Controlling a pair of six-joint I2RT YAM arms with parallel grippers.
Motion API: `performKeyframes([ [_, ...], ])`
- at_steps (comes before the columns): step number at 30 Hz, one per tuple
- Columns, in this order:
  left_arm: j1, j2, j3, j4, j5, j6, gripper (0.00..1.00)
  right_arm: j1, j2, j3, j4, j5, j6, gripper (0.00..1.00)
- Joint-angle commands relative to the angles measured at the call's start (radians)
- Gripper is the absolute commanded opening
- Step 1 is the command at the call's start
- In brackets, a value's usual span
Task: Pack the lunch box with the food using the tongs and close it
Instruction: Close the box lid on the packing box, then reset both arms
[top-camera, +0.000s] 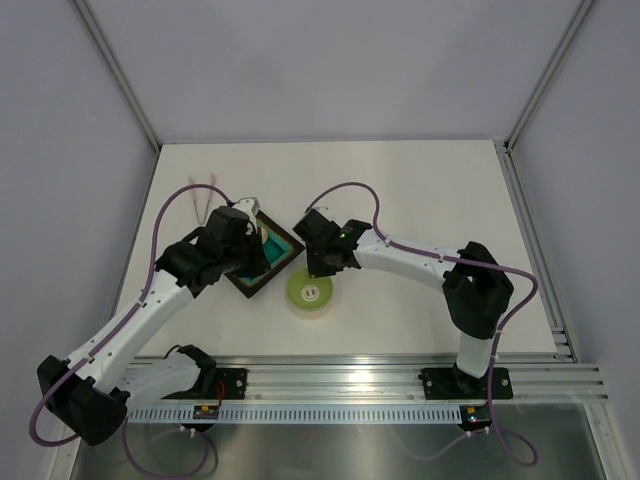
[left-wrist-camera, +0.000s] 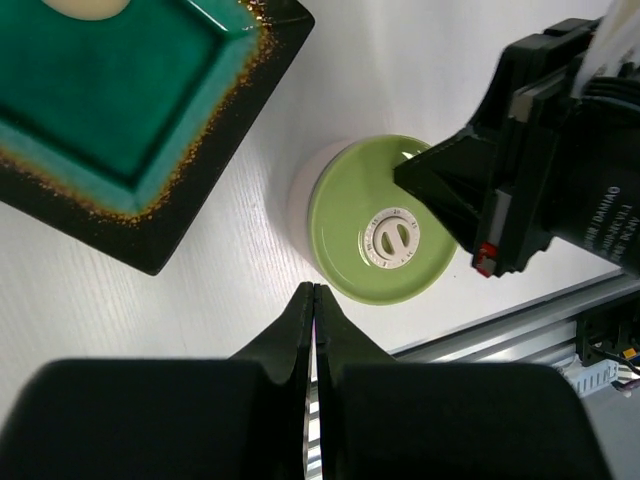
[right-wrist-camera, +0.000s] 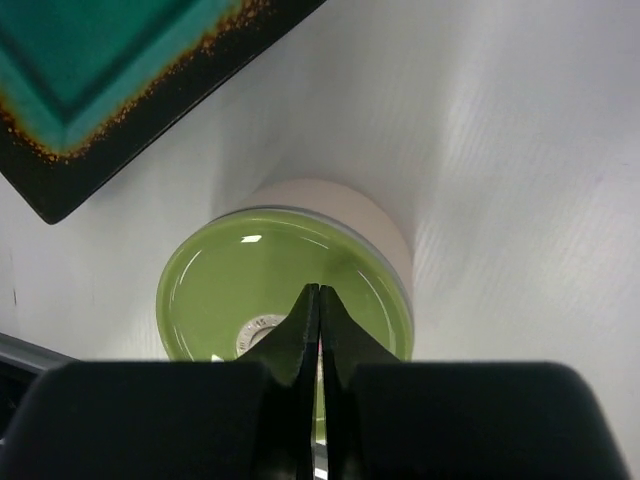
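The lunch box (top-camera: 311, 292) stands on the white table just right of the tray, its lime-green lid (left-wrist-camera: 352, 205) lying flat on top; its pale side wall (right-wrist-camera: 370, 215) shows under the lid (right-wrist-camera: 250, 280). My right gripper (right-wrist-camera: 319, 288) is shut and empty, its tips just over the lid near the middle; from above it (top-camera: 325, 262) sits at the lid's far edge. Shut and empty too, my left gripper (left-wrist-camera: 314, 288) hangs over the tray. One beige food piece (left-wrist-camera: 90, 8) lies in the tray. The pink tongs (top-camera: 205, 195) lie on the table behind the left arm.
A square dark tray with a teal inside (top-camera: 272, 245) sits left of the lunch box, partly under my left arm; its corner (right-wrist-camera: 60, 120) is close to the lid. The right gripper's black body (left-wrist-camera: 520, 170) overhangs the lid's right side. A metal rail (top-camera: 400, 375) runs along the near edge.
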Motion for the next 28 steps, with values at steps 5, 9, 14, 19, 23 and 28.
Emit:
performKeyframes([
  [5,0.005,-0.05,0.075,-0.009,-0.074,0.01,0.0,-0.002,-0.234,0.144,-0.114,0.307,-0.093,0.35],
  [9,0.005,-0.112,0.081,0.025,-0.131,0.046,0.09,-0.068,-0.26,0.181,-0.226,0.465,-0.111,0.82],
  [14,0.005,-0.158,0.151,-0.007,-0.261,0.093,0.8,-0.306,-0.335,0.143,-0.314,0.507,-0.049,0.99],
  [19,0.005,-0.141,0.231,-0.021,-0.386,0.122,0.99,-0.466,-0.461,0.066,-0.305,0.489,-0.06,0.99],
  [23,0.006,-0.103,0.315,-0.04,-0.432,0.13,0.99,-0.492,-0.526,0.013,-0.297,0.529,-0.063,0.99],
  [28,0.006,-0.069,0.357,-0.037,-0.398,0.13,0.99,-0.49,-0.573,-0.053,-0.275,0.525,-0.063,1.0],
])
